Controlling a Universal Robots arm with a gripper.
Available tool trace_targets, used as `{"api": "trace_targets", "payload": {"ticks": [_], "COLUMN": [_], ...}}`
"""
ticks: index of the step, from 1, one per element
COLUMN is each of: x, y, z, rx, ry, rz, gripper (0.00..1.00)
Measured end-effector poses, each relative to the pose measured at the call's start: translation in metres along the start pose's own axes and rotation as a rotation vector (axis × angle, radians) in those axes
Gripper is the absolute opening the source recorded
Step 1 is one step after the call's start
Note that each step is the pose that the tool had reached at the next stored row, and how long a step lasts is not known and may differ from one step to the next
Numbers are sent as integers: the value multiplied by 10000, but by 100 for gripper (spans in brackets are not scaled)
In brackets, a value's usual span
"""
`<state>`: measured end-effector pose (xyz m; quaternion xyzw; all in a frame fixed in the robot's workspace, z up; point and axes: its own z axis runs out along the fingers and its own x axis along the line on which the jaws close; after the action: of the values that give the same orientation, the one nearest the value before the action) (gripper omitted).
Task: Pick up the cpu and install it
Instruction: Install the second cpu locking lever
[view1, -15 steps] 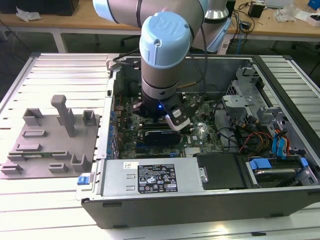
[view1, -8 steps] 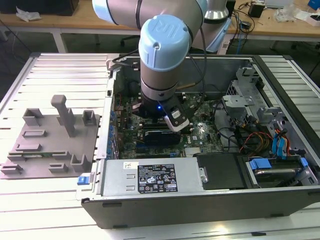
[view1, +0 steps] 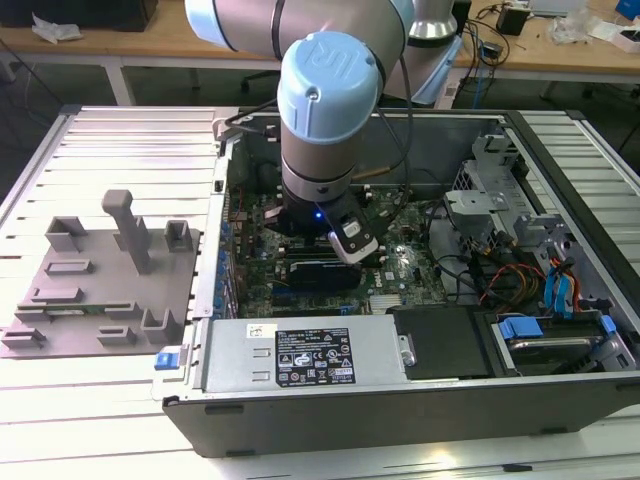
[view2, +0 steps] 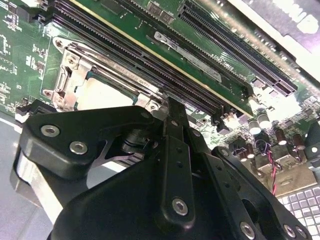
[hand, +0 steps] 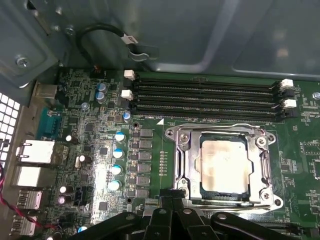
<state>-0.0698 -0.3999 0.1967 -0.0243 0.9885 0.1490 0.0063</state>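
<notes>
- The black end effector (hand: 172, 200) hangs low inside an opened computer case (view1: 400, 410), its fingertips drawn together just beside the near edge of the socket frame (hand: 225, 132); in both wrist views nothing is seen between them.
- The cpu (hand: 223, 167), a pale silvery square, lies flat in the socket, ringed by the metal bracket of the frame; in the second wrist view the same chip (view2: 107, 95) shows just past the end effector's linkage, apart from the fingertips.
- Beyond the socket, four long black memory slots (hand: 205, 97) run side by side across the green motherboard (hand: 95, 150), with white latches at their ends.
- A row of small silver-topped capacitors (hand: 118, 160) stands beside the socket, and metal port housings (hand: 32, 152) sit at the board's edge.
- In the exterior view, the arm's blue-capped wrist joint (view1: 328, 85) stands upright over the middle of the case, with the silver power supply box (view1: 300, 355) along the near wall.
- On the ribbed metal bench (view1: 110, 140) at the exterior view's left rests a grey fixture plate (view1: 100, 285) with upright holders.
- Wooden worktops (view1: 560, 50) cross the far background.
</notes>
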Motion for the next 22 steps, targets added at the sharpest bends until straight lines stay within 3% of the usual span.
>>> {"api": "trace_targets", "payload": {"ticks": [12, 16, 18, 20, 21, 22], "x": [4, 1, -4, -6, -8, -8], "y": [54, 88, 141, 152, 155, 162], "z": [21, -82, -247, -278, -283, -282], "rx": [2, 60, 308, 615, 1007, 1194], "ry": [0, 3, 14, 27, 41, 46], "rz": [2, 1, 4, 11, 23, 42], "gripper": [11, 11, 11, 11, 11, 11]}}
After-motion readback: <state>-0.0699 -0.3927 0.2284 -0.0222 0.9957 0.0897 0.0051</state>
